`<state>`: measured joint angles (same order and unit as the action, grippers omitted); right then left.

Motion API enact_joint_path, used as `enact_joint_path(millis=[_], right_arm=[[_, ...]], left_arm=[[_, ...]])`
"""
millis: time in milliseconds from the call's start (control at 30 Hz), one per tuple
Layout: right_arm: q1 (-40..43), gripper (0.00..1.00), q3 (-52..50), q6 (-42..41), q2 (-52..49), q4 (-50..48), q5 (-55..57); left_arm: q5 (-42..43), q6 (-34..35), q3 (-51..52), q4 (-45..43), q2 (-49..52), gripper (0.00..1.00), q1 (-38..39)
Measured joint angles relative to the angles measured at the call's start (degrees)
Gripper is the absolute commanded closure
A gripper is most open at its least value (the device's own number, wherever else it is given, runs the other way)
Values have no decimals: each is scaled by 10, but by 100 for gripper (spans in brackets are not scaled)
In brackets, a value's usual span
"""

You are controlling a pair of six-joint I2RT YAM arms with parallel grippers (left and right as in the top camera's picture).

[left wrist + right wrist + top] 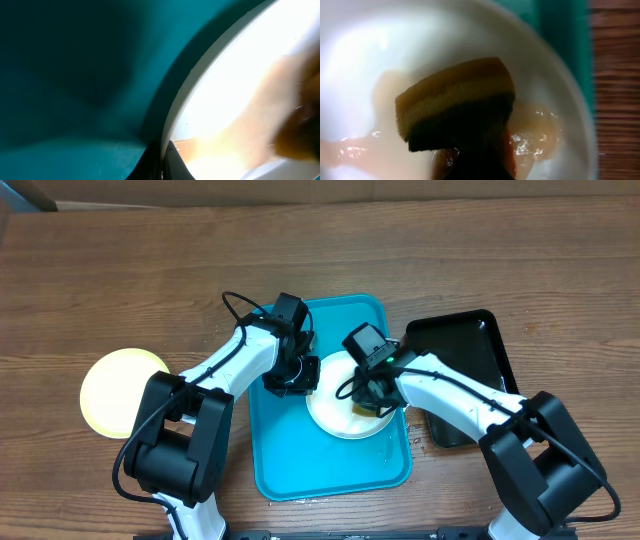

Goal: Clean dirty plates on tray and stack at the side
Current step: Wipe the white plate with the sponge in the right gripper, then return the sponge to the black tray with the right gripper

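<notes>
White plate (335, 423) (235, 75) (365, 45) sits on the turquoise tray (300, 465) (75, 75) (560, 30), in the tray's right half, its edge near the tray's right rim. Can't tell if another plate lies under it.

Sponge (366, 409) (455, 100), yellow over a dark layer, is pressed onto the plate's right side. Wet pale-orange film (535, 135) on the plate around it.

Right pincer (368, 398) (475, 167) clenched on the sponge, pointing down at the plate.

Left pincer (292, 380) (162, 162) clenched on the plate's left rim. Left wrist view shows the fingers at the rim edge, tray floor to the left.

Pale yellow plate (115, 392) lies alone on the bench (120, 270), well left of the tray, beside the left arm.

Black tray (470, 350) is just right of the turquoise one, partly under the right arm. Contents not visible.
</notes>
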<state>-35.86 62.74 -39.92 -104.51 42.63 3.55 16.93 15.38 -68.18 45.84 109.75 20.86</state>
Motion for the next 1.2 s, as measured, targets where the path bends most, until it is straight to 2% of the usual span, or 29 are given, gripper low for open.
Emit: enact_joint_path(millis=[167, 600, 800, 1000, 1200], right_arm=[[31, 96, 4, -16, 0, 40, 24], [32, 96, 25, -27, 14, 101, 44], [73, 96, 20, -10, 102, 125, 73], [137, 96, 20, 39, 230, 134, 48], [222, 96, 14, 67, 257, 139, 37]], left_arm=[[8, 7, 0, 10, 0, 96, -8], [46, 5, 0, 26, 0, 96, -28], [17, -5, 0, 38, 0, 96, -43], [-1, -18, 0, 37, 0, 96, -54], [-3, -38, 0, 29, 0, 93, -49]])
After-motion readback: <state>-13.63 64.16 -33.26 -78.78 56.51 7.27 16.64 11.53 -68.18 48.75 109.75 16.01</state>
